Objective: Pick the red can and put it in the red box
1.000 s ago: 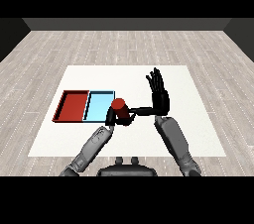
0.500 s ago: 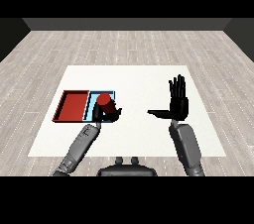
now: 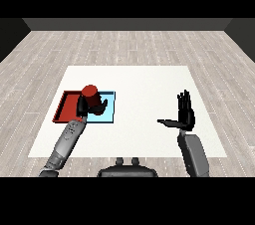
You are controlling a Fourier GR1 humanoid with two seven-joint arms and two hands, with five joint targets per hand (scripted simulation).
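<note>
Well, the left hand point(image 3: 87, 105) had its fingers curled round the red can point(image 3: 89, 91), and the can stood upright in that grasp, its round top plainly showing above the dark fingers. Can and hand sat over the line where the two trays met: the red tray point(image 3: 64, 107) lay to the left, the blue tray point(image 3: 107, 114) to the right, edge against edge on the white table point(image 3: 144, 89). From this angle the can overlapped the red tray's right part and the blue tray's left rim. Whether its base touched a tray floor or hung above it could not be told, since the fingers and wrist covered the lower half. One finger of that hand jutted out to the right, over the blue tray. The grey left forearm point(image 3: 67, 142) ran up from the lower left corner and crossed the near edge of the trays.

Over on the other side, the right hand point(image 3: 183, 114) stood well apart from both trays, above the right part of the table. Its fingers were straight and pointed upward, close together, and the thumb stuck out sideways to the left. It held nothing. The right forearm point(image 3: 193, 153) rose from the lower right corner.

Around the table lay a pale plank floor point(image 3: 129, 45).
</note>
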